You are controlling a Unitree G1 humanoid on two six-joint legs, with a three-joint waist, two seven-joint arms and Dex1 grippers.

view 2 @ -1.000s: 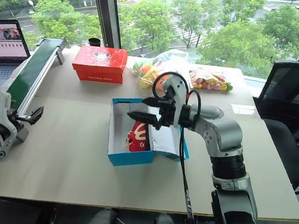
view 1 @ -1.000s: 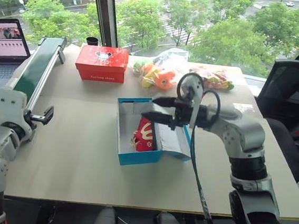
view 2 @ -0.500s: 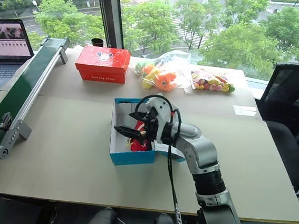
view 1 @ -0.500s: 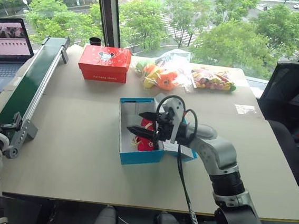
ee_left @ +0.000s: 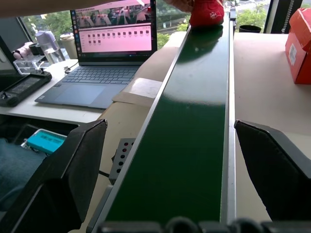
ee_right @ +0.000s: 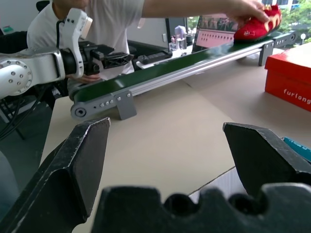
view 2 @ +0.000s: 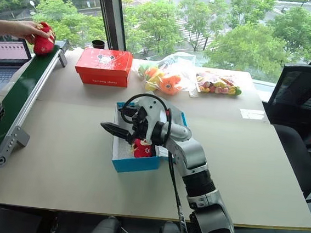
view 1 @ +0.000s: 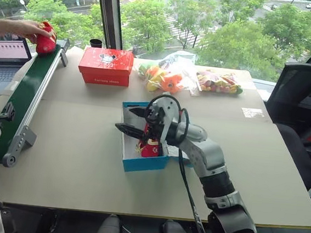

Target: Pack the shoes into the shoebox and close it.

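Since a second ago, your right gripper has swung leftward over the shoebox; its fingers are spread wide, holding nothing. A person's hand has newly come in at upper left, setting a red shoe on the green conveyor. The other shoe lies in the box at centre, partly hidden by your arm. Your left gripper, wide and empty, sits at the conveyor's near end in the right wrist view.
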